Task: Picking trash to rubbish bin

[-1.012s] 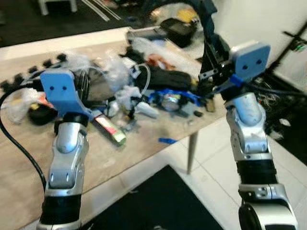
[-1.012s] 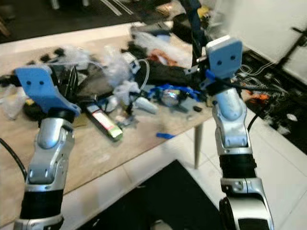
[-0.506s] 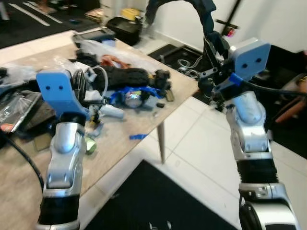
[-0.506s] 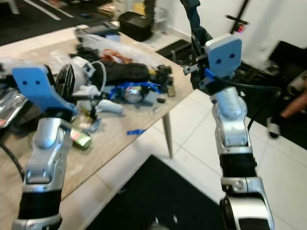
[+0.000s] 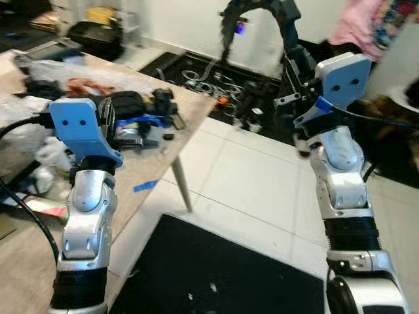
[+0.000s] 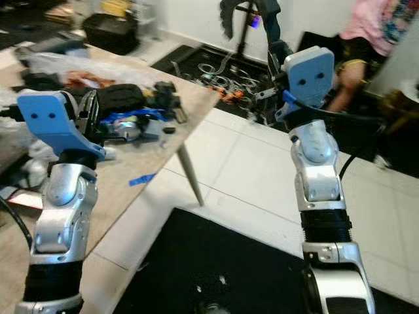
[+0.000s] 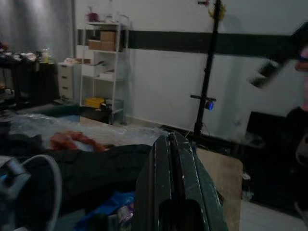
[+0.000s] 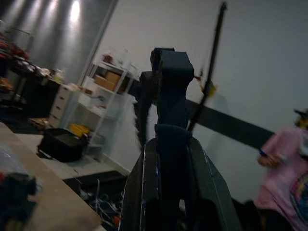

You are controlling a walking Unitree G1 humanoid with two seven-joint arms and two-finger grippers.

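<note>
Near at hand, a dark mat (image 5: pixel 216 275) lies on the white tiles, both arms raised above it. The left gripper (image 7: pixel 175 159) hangs over the table (image 5: pixel 190 108) edge with its fingers pressed together, holding nothing. The right gripper (image 8: pixel 166 139) is clamped on a dark curved strip of trash (image 5: pixel 262 13), which arches up and back to the left. No bin is visible, so which way the carry must go can't be told. Far right stands a person in pink (image 6: pixel 383 26).

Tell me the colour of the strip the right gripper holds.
Dark navy-black strip, seen best in the right wrist view.
</note>
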